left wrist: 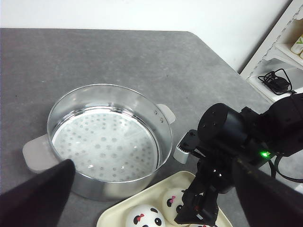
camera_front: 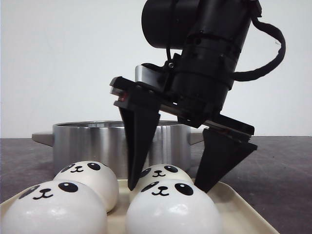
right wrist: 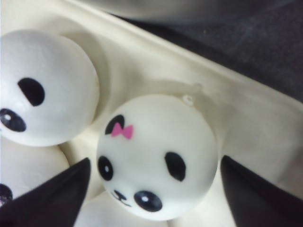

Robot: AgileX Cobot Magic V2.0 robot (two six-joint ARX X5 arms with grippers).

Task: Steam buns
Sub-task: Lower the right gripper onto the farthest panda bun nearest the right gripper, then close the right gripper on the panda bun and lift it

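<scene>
Front: we saw the right gripper (camera_front: 168, 187) spread wide, jaws astride the far right bun (camera_front: 163, 173) on the tray (camera_front: 243, 209). Left wrist: left jaws open, over the pot (left wrist: 106, 137). Right wrist: bun centred between jaws.

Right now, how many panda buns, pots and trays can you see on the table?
Panda buns: 4
Pots: 1
Trays: 1
Total: 6 things
</scene>
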